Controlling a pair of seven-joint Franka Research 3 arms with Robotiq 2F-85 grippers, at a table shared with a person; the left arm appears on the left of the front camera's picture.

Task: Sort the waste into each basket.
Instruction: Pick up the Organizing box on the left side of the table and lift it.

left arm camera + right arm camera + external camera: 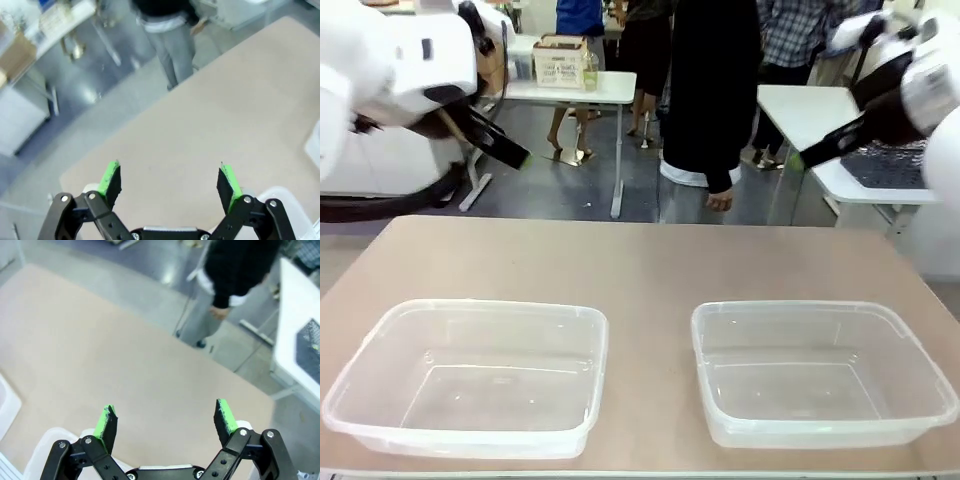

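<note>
Jaws wide apart, left pincer (169, 176), right pincer (165, 414), empty

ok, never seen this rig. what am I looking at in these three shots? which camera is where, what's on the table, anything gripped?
It is a two-armed robot at a tan table. The front view looks from the robot's side across to a person standing at the far edge; the white left arm comes in at top left and the right arm at top right. The other two pictures come from a camera on each wrist, looking along the fingers. The left gripper and right gripper, black with green pads, are open, hold nothing and hang above the tabletop. Two clear plastic tubs, the left tub and right tub, stand side by side, both empty.
</note>
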